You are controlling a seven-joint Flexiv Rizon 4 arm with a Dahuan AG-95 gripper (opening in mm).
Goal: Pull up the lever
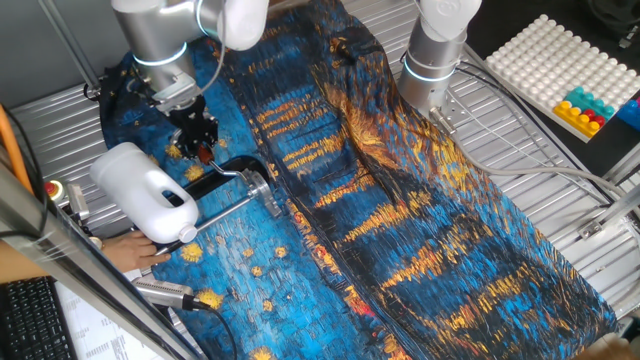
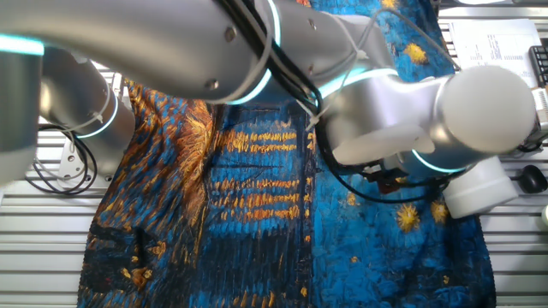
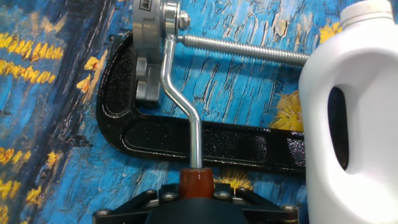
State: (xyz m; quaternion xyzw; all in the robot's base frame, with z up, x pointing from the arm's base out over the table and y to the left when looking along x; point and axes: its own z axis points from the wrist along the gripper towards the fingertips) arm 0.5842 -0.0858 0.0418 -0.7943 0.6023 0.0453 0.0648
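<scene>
We find the gripper clenched on the lever's red sleeve, beside the white jug on the cloth. Grasp done; lifting upward comes next, we judge.

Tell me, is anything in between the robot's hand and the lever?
No. In the hand view the lever already has its red tip right at the gripper. The jug stands off to the side, not between them.
</scene>
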